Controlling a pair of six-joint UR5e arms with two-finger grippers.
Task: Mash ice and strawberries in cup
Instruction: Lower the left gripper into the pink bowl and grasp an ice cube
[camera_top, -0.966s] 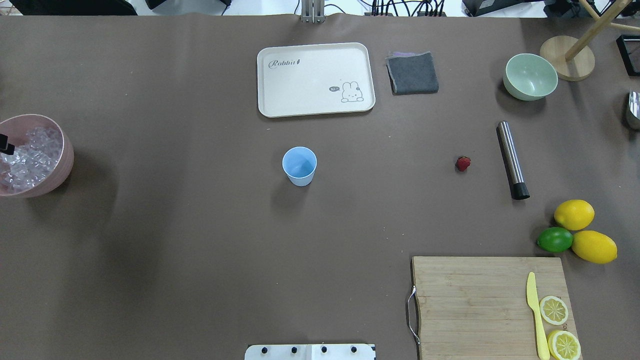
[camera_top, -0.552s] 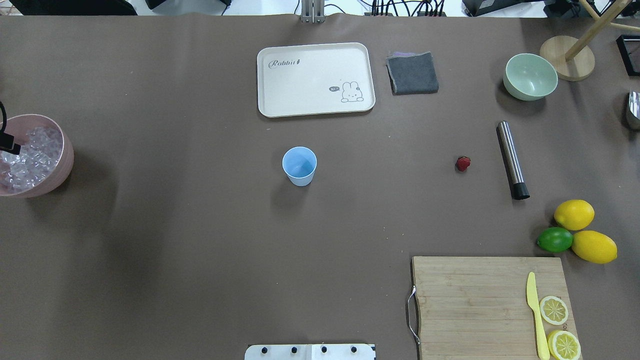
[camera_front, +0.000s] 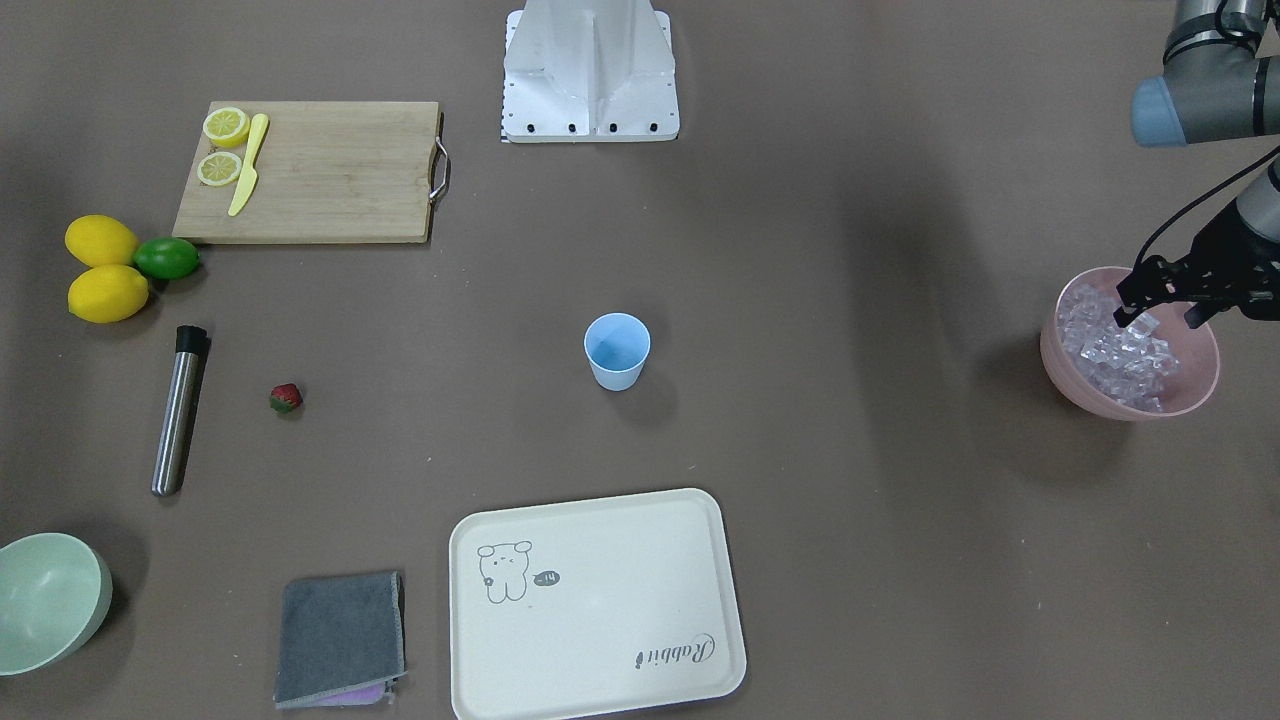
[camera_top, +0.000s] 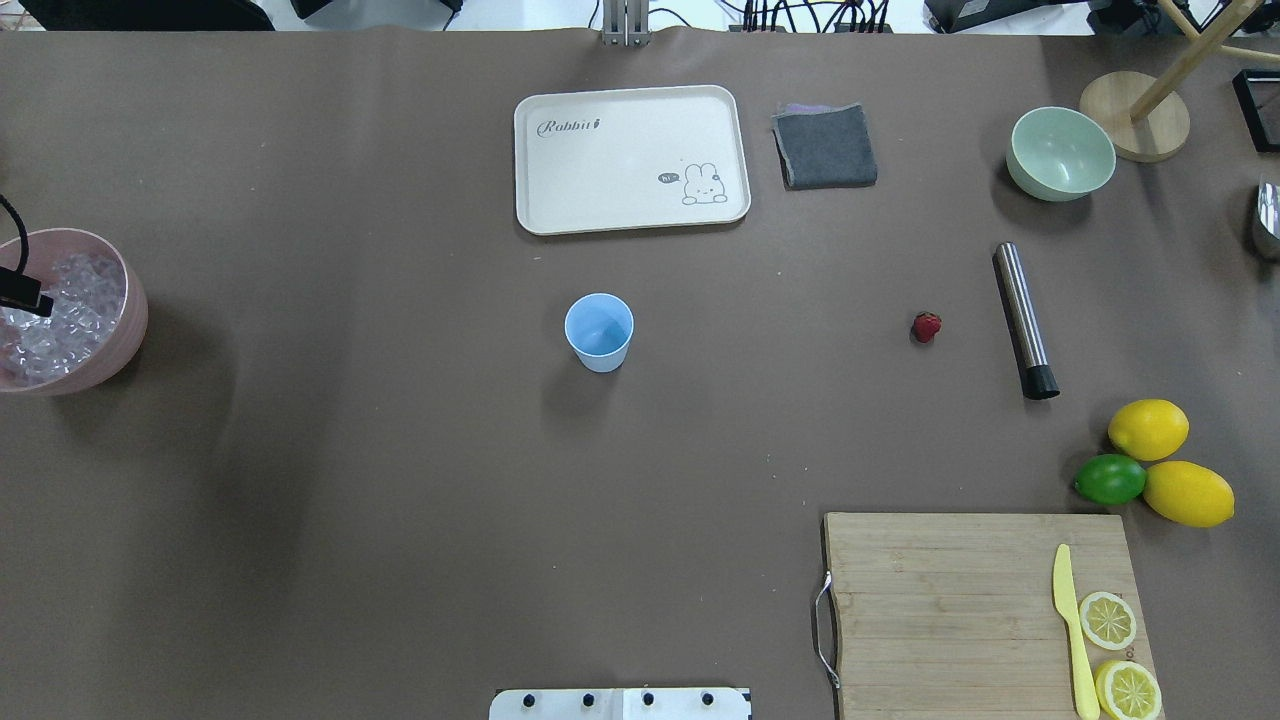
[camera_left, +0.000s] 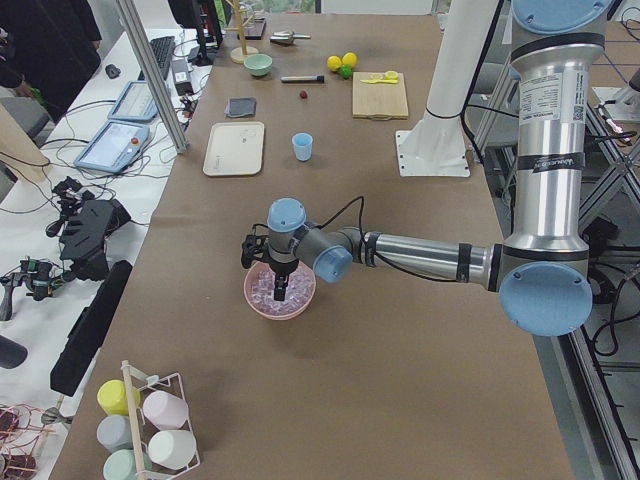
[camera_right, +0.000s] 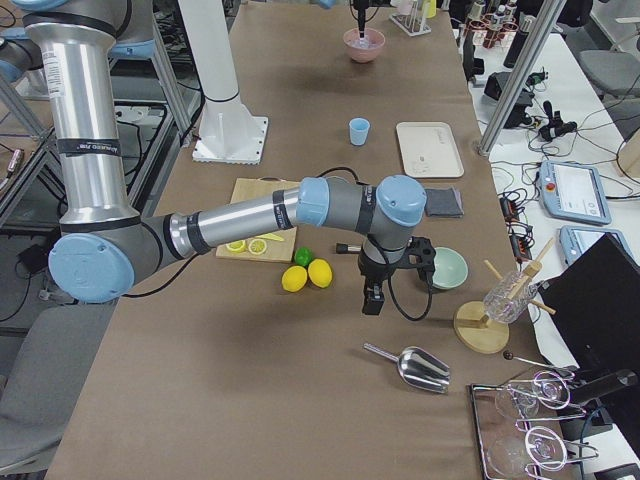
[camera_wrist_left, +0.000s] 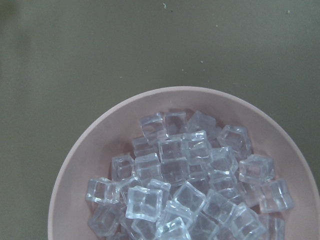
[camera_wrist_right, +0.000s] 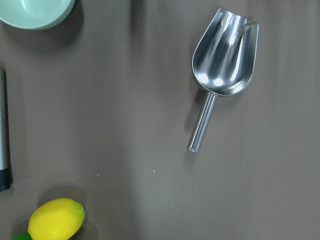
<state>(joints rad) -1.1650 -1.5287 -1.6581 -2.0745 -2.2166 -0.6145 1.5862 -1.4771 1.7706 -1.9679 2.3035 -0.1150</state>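
Your left jaws hang spread apart over the pink bowl (camera_front: 1052, 350) at the right edge of the front-facing view, above the ice (camera_front: 1115, 355) heaped inside it. Your right jaws show only in the right-side view, low over the table (camera_top: 400, 450) near a steel scoop (camera_wrist_right: 225, 55); they are open. The cup (camera_top: 599, 332) stands upright at the overhead view's centre. The strawberry (camera_top: 926, 327) lies well to its right, near a steel rod (camera_top: 1025, 320).

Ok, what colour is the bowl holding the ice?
Pale pink; the bowl shows best in the left wrist view.
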